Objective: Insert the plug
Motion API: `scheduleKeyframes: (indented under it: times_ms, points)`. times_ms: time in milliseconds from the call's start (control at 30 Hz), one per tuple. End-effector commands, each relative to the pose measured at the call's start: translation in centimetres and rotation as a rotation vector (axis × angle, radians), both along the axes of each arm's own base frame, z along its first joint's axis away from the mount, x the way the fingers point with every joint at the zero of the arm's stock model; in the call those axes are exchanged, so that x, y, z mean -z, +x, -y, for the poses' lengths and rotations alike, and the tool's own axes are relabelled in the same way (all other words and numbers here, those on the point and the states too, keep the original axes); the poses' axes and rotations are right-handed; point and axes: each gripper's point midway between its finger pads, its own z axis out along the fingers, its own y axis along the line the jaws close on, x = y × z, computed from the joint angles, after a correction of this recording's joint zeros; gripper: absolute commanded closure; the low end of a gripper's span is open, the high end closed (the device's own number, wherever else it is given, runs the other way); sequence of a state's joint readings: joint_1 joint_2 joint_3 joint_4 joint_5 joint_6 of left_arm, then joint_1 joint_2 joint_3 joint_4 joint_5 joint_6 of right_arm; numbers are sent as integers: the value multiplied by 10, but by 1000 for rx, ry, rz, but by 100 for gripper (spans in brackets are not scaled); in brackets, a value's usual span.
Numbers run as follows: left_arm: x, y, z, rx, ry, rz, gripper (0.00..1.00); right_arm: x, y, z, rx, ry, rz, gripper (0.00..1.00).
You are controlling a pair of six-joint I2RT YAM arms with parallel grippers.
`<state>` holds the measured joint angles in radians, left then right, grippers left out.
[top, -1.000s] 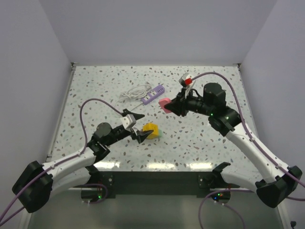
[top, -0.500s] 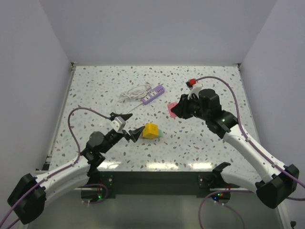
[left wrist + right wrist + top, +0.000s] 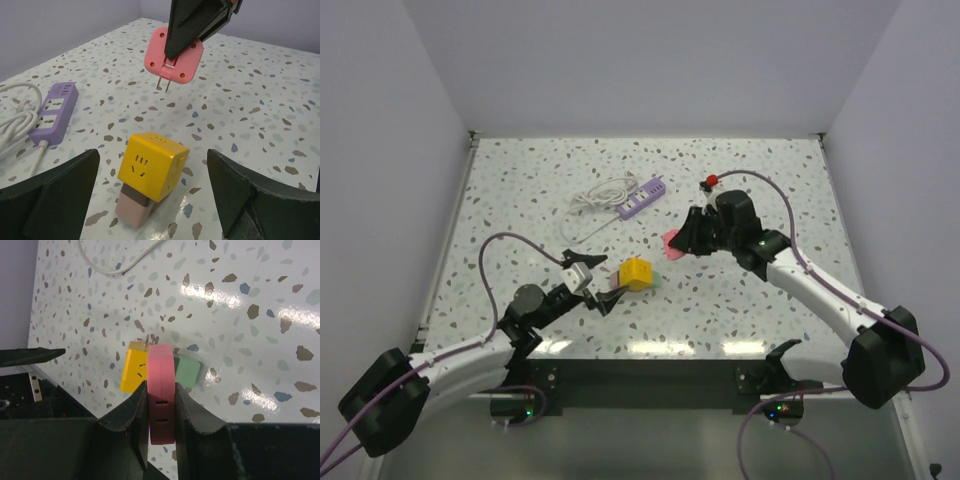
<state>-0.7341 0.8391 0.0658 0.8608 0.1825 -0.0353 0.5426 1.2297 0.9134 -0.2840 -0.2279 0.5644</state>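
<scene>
My right gripper [image 3: 682, 238] is shut on a pink plug [image 3: 671, 245] and holds it above the table, its two metal prongs pointing down in the left wrist view [image 3: 173, 56]. In the right wrist view the pink plug [image 3: 161, 385] sits edge-on between the fingers. A yellow socket cube [image 3: 636, 273] lies tilted on the table, stacked on a pale pink block [image 3: 133, 207], with a green block [image 3: 188, 371] beside it. My left gripper [image 3: 606, 296] is open and empty, just near-left of the cube, its fingers either side of the cube in the left wrist view [image 3: 152, 165].
A purple power strip [image 3: 644, 198] with a coiled white cable [image 3: 601, 196] lies at the far middle of the speckled table. White walls enclose the table on three sides.
My right gripper has carried the pink plug down, toward the table. My left gripper has drawn back toward the near edge and sits lower beside the cube.
</scene>
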Motion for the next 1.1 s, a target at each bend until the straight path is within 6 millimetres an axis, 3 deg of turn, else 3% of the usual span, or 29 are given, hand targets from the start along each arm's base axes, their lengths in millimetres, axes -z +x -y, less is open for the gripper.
scheduleKeyframes:
  times_ms: [0,433,700,833,1067]
  points:
    - [-20,-6,6,54,-19,128,6,-7,5,-13,40,124,-14,100]
    - [1,13,23,43,83,59,5,6,3,-18,120,199,-58,100]
    - [17,24,30,24,141,-1,6,30,-10,-27,117,197,-118,100]
    - [21,27,32,19,157,-20,6,27,-10,-36,103,213,-103,100]
    - [37,35,40,18,214,-72,7,30,-17,-36,118,201,-95,100]
